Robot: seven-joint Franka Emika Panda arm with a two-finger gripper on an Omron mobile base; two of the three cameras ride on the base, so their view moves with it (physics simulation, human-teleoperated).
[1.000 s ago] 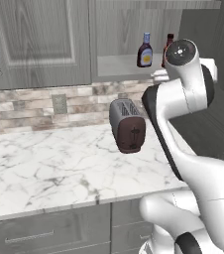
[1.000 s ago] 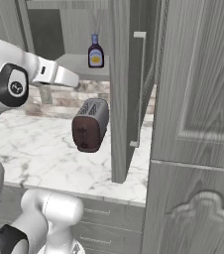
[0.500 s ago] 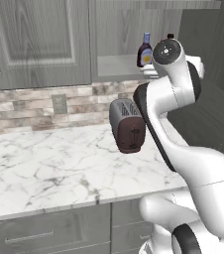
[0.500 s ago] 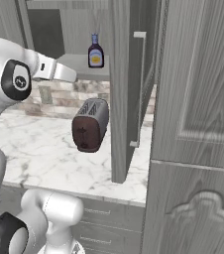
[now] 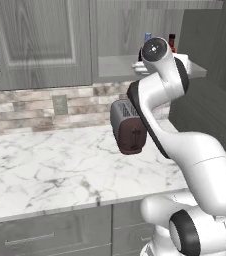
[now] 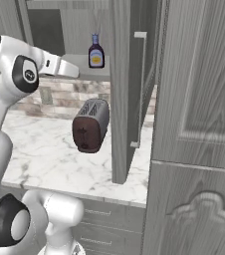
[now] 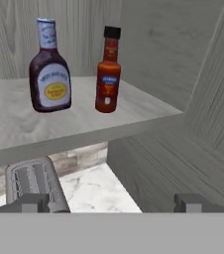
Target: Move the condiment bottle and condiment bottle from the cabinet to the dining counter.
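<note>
In the hand view the gripper (image 7: 111, 203) at bottom centre stands wide open and empty. The 2 upright bottles, dark sauce bottle (image 7: 49, 69) and red hot-sauce bottle (image 7: 108, 72), stand upper left on the cabinet shelf (image 7: 148, 113), seemingly well ahead.

This is a home kitchen, rendered rather than real: grey wood-grain wall cabinets (image 5: 40, 40) fill the upper left of the left base view, above a stone-tile backsplash (image 5: 45, 107) with a wall outlet (image 5: 60, 104) and a white marbled counter (image 5: 50, 170) with drawers (image 5: 30, 239) along the bottom edge. A dark toaster (image 5: 129, 132) stands on the counter at the middle of that view. At the top of the hand view, an open cabinet shelf (image 7: 84, 124) holds a dark sauce bottle (image 7: 49, 74) and a red sauce bottle (image 7: 109, 74).
</note>
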